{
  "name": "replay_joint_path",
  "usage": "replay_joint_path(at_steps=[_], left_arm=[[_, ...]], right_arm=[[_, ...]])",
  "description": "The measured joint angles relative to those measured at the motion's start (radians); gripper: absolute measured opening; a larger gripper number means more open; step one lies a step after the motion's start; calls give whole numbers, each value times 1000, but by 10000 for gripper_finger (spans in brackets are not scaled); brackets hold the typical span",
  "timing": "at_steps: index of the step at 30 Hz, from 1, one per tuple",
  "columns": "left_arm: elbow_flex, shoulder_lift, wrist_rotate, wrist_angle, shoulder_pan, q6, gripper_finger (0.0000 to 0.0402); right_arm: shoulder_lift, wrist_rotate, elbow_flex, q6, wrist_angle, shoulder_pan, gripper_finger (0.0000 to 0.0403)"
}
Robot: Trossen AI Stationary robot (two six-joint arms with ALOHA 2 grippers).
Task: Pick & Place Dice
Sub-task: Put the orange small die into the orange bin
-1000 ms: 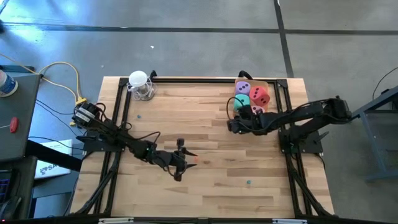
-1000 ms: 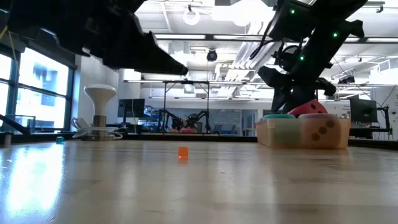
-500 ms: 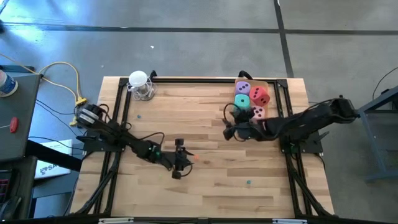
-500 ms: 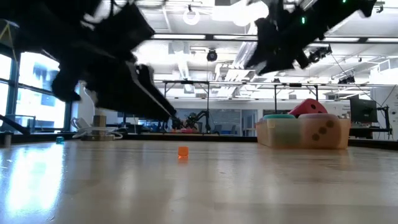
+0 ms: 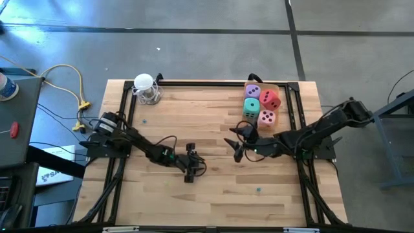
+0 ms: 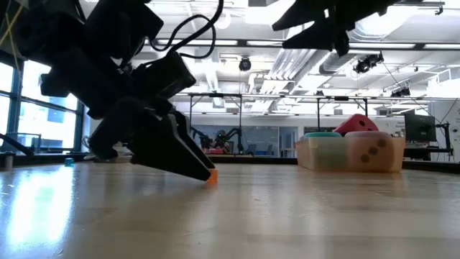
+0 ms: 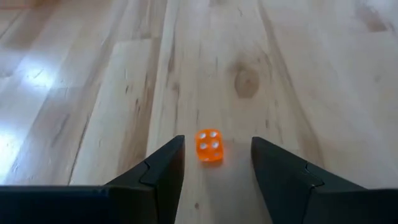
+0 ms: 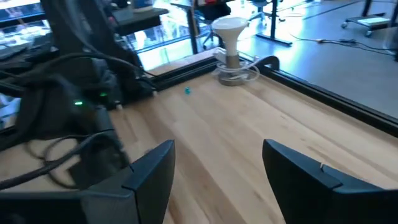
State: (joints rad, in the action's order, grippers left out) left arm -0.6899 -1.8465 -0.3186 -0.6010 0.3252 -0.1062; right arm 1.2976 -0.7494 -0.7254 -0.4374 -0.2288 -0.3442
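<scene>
High view shows me the four big dice (image 5: 260, 105) sitting in their box (image 5: 285, 88) at the table's far right corner. My left gripper (image 7: 216, 163) is spread around a tiny orange die (image 7: 209, 145), not pinching it yet. My right gripper (image 8: 219, 163) hangs spread and empty near the middle.

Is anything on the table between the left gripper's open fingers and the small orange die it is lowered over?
Nothing visible. In the left wrist view the small orange die lies on bare wooden table, just ahead of the gap between the open fingers of the left gripper. The low view shows the fingertips down beside it.
</scene>
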Motion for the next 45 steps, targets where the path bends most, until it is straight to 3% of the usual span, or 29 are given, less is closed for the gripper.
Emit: replay_joint_path(at_steps=[8, 14, 24, 31, 35, 40, 42, 45], left_arm=[[0, -23, -13, -10, -3, -23, 159], [-1, -80, 15, -106, -7, -51, 141], [-4, -81, 3, -70, 0, -72, 95], [-3, -80, 2, -30, 0, -124, 59], [-1, -64, -40, -33, 16, -21, 48], [2, 10, -222, -41, 65, 223, 48], [0, 50, -304, -86, 92, 316, 48], [-1, 67, -347, -149, 122, 436, 49]], right_arm=[[1, 1, 0, -7, -20, -46, 233], [2, 1, 0, -14, -29, -74, 233], [2, 1, 0, -36, -30, -97, 233], [35, 100, 1, -94, -37, -96, 233], [95, 190, 1, -234, -37, -94, 233], [210, 225, 1, -411, -46, -94, 233], [275, 230, 1, -464, -91, -85, 233], [372, 232, 2, -468, -226, -65, 233]])
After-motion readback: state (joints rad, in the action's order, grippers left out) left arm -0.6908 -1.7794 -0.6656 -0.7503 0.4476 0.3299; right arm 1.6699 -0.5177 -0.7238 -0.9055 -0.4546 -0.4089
